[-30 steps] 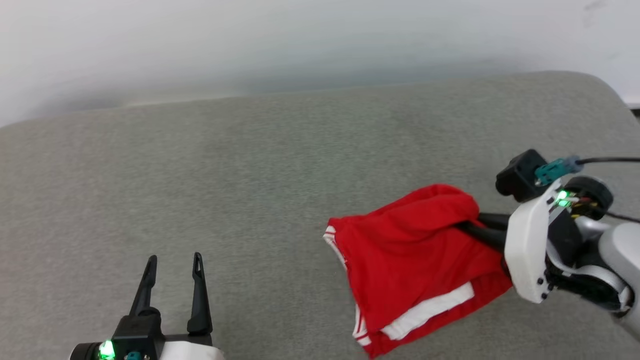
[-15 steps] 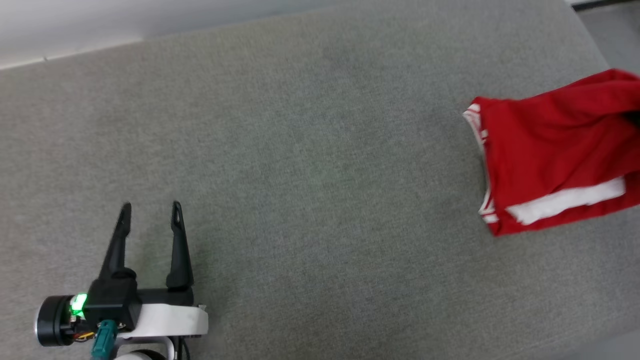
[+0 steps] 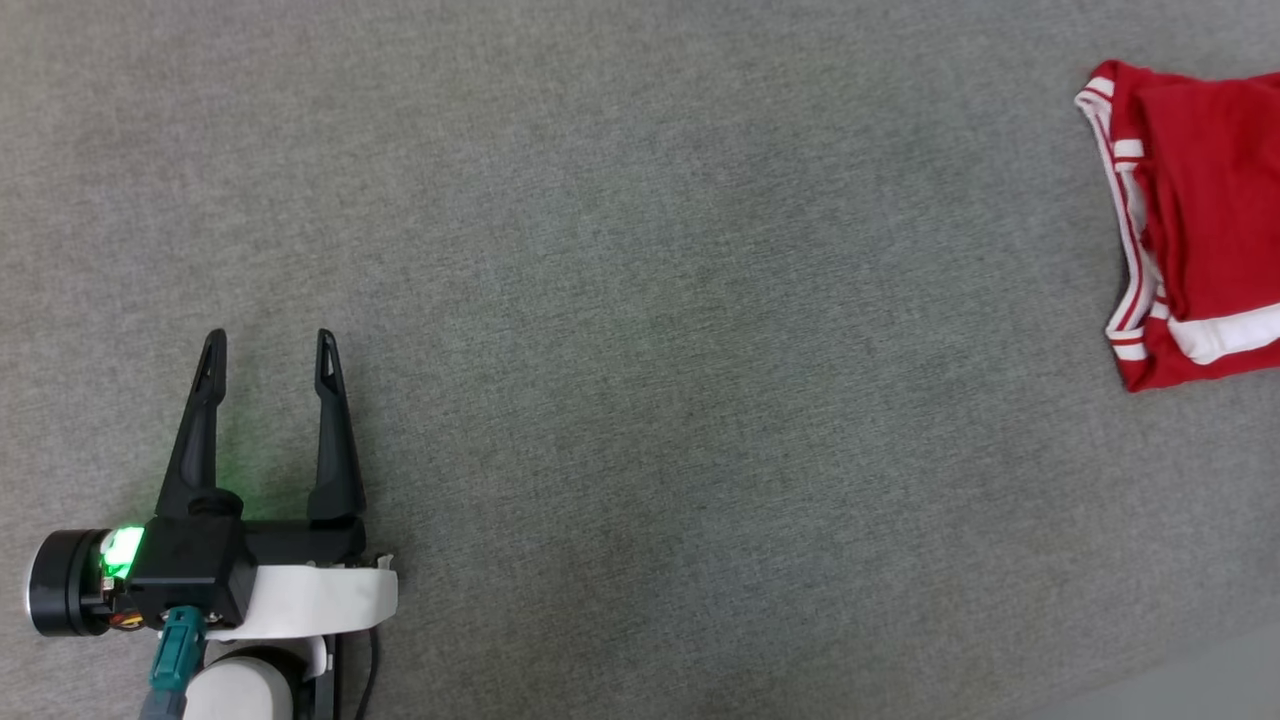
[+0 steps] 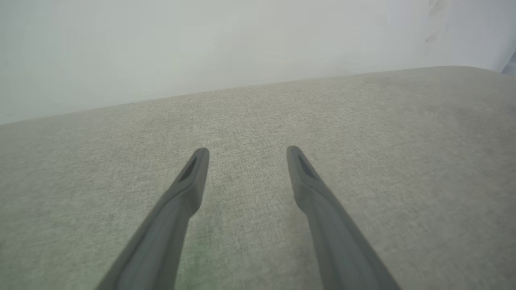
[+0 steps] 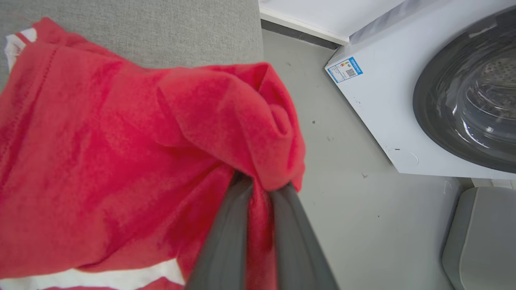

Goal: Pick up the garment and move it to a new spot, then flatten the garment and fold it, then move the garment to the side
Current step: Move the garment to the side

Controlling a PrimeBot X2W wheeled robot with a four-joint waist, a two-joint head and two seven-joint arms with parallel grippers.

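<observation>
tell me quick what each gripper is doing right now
Left gripper: open, holding nothing.
Right gripper: shut on a bunched fold of the garment.

A bright red garment (image 3: 1200,200) has a white band and red-and-white striped trim along its edge. The woven surface (image 3: 640,300) is mottled grey. The left gripper (image 3: 270,342) is black, with a glowing green light (image 3: 122,550), a teal plug (image 3: 175,645) and a white cuff (image 3: 300,600). The right gripper (image 5: 261,186) is dark grey. The washing machine (image 5: 383,100) is white, its door (image 5: 463,100) dark grey, its label (image 5: 344,69) blue and white. The floor (image 5: 342,209) is pale grey.
</observation>
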